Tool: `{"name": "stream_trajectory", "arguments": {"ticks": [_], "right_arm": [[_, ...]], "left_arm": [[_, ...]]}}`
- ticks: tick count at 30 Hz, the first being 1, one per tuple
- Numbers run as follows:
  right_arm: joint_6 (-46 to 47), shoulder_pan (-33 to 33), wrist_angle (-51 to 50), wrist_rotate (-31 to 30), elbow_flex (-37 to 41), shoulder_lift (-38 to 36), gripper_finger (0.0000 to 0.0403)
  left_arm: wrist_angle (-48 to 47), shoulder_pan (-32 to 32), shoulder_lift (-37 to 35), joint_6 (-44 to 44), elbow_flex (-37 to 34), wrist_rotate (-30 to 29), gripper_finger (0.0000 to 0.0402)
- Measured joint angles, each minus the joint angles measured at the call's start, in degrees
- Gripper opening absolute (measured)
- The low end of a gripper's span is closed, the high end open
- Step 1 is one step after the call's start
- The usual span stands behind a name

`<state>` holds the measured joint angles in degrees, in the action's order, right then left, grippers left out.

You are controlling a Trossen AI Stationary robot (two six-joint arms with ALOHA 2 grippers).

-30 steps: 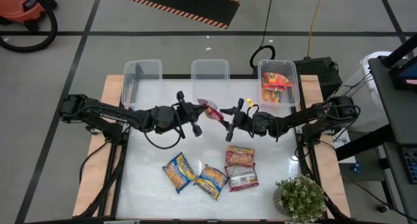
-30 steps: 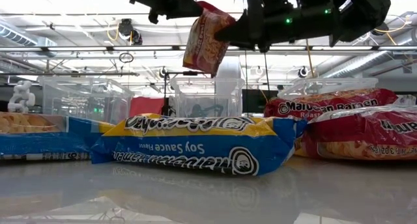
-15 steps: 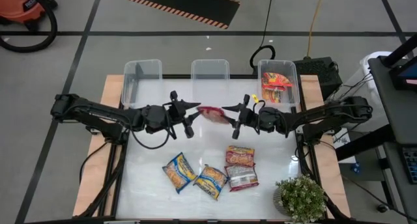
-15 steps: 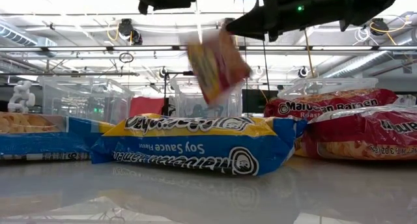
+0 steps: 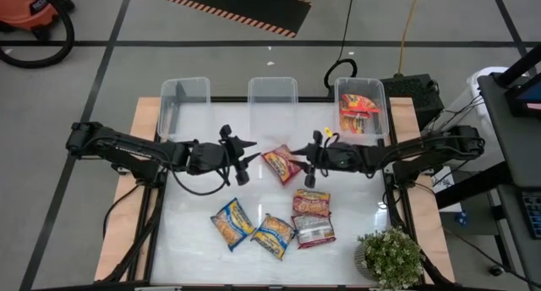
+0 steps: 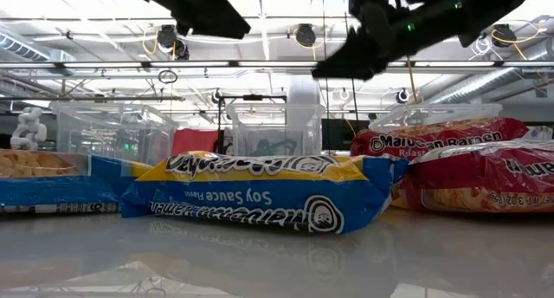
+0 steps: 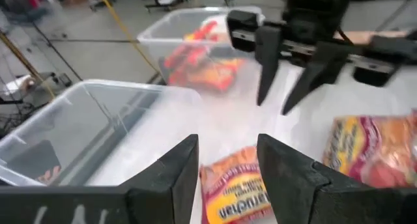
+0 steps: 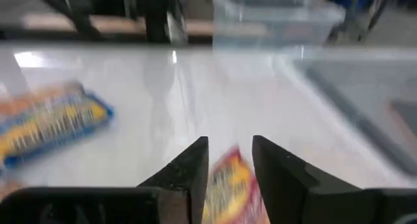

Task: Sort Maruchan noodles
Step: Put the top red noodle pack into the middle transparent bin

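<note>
One orange-red Maruchan packet (image 5: 281, 164) lies flat on the white table between my two grippers, touched by neither. My left gripper (image 5: 250, 153) stands open just left of it and looks down on its end (image 7: 231, 191). My right gripper (image 5: 297, 156) stands open just right of it, and the packet (image 8: 228, 185) shows below the gap between its fingers. Nearer the front edge lie two blue-and-yellow packets (image 5: 232, 223) (image 5: 272, 234), an orange-red one (image 5: 311, 202) and a maroon one (image 5: 314, 232). The low view hides the dropped packet behind these.
Three clear bins line the far edge: the left bin (image 5: 183, 101) and the middle bin (image 5: 272, 96) show no packets, and the right bin (image 5: 362, 109) holds orange-red packets. A potted plant (image 5: 390, 257) stands at the near right corner. Bare table lies left of the packets.
The orange-red packet, held up in the air between both grippers a second ago, has come free, dropped and now lies flat on the table. My left gripper has let go and drawn back toward the table's left edge. My right gripper has come lower.
</note>
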<state>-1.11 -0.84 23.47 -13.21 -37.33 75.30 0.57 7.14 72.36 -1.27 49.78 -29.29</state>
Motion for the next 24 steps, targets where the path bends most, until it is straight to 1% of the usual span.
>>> {"name": "stream_trajectory", "arguments": {"ticks": [5,8,11,15,20,21,24], "right_arm": [[-0.2,-0.1,-16.1,0.6,-3.6,0.2,0.0138],[-1.2,-0.6,-22.8,1.5,-4.3,1.1,0.0154],[-3.3,-1.2,-25.1,1.3,-4.3,2.8,0.0167],[-2.7,-1.2,-25.3,1.0,-4.3,7.2,0.0178],[-2.5,-1.3,-24.6,-6.8,-4.3,12.9,0.018],[-2.2,-1.3,-24.5,-7.7,-4.3,13.6,0.0181],[-1.9,-1.3,-23.7,-7.4,-4.3,14.7,0.0187]], "left_arm": [[-1.4,-1.4,0.0,0.0,0.0,3.9,0.0163],[-2.1,-2.4,0.0,1.3,0.0,5.8,0.0163],[-2.3,-3.4,0.0,2.3,0.0,7.4,0.0163],[-2.2,-4.3,-0.1,3.7,0.0,8.8,0.0163],[-0.4,-4.7,-0.1,7.0,0.0,8.9,0.0163],[0.0,-4.8,-0.1,7.4,0.0,8.9,0.0163],[0.3,-5.3,-0.1,8.1,0.0,8.9,0.0163]]}}
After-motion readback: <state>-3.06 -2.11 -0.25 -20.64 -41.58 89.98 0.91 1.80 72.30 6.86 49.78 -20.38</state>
